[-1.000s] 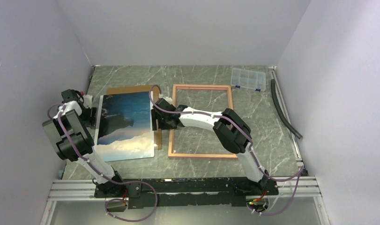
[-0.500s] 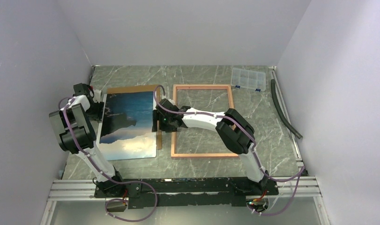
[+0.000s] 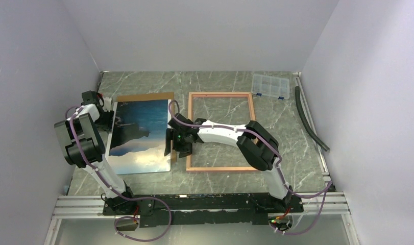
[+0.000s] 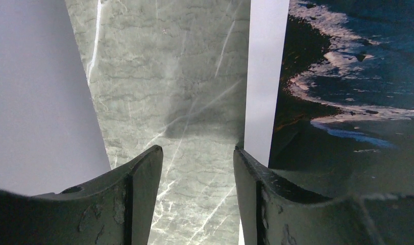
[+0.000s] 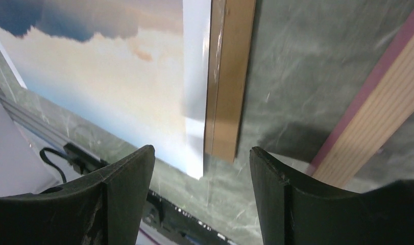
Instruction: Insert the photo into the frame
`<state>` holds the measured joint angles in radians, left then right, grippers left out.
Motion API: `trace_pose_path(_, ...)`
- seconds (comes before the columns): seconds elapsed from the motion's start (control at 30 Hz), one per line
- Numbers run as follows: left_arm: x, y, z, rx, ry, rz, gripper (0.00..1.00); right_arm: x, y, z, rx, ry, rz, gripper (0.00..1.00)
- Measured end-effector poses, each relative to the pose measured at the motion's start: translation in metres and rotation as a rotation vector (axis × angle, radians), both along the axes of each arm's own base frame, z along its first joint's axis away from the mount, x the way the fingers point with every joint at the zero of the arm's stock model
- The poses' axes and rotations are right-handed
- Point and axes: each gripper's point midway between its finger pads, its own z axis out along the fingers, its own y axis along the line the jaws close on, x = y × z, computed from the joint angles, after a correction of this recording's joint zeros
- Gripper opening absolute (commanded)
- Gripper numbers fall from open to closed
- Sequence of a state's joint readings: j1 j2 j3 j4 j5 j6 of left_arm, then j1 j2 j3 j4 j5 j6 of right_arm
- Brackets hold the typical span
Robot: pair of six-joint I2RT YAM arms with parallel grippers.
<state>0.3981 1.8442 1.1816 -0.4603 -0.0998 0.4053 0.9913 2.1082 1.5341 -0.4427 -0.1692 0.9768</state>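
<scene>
The photo (image 3: 141, 135) lies face up on a brown board (image 3: 143, 96) (whose far and right edges peek out), just left of the frame (image 3: 221, 94). The left gripper (image 4: 197, 153) is spread over the table (image 4: 184, 76) at the photo's left edge. The right gripper (image 5: 202, 153) gapes above its near right corner, holding nothing.

Soft, even light falls from above, and the overhead view is bright and sharp, with only faint shadows on the table (image 3: 220, 87) right of the photo (image 3: 139, 135). The photo's near, pale end shows a mild sheen, possibly glare. In both wrist views a darker shadow patch lies on the table beside the photo, and the fingers (image 4: 138, 204) close to the lens look slightly soft.
</scene>
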Motion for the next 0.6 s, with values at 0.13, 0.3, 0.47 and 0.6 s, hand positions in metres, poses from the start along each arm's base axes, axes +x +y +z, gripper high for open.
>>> trace_pose_path(0.13, -0.001, 0.0, 0.0, 0.0, -0.003, 0.0, 0.57, -0.022, -0.004, 0.003, 0.0, 0.059, 0.012, 0.72)
trace_pose_path(0.3, -0.006, -0.003, 0.0, 0.0, -0.003, -0.002, 0.57, -0.04, 0.001, 0.006, 0.024, 0.128, 0.03, 0.71)
trace_pose_path(0.47, -0.012, -0.006, -0.001, -0.007, 0.001, -0.005, 0.55, -0.048, 0.007, 0.008, 0.052, 0.18, 0.03, 0.7)
trace_pose_path(0.6, -0.015, -0.008, -0.001, -0.004, -0.001, -0.014, 0.55, -0.051, 0.012, 0.001, 0.063, 0.221, 0.017, 0.7)
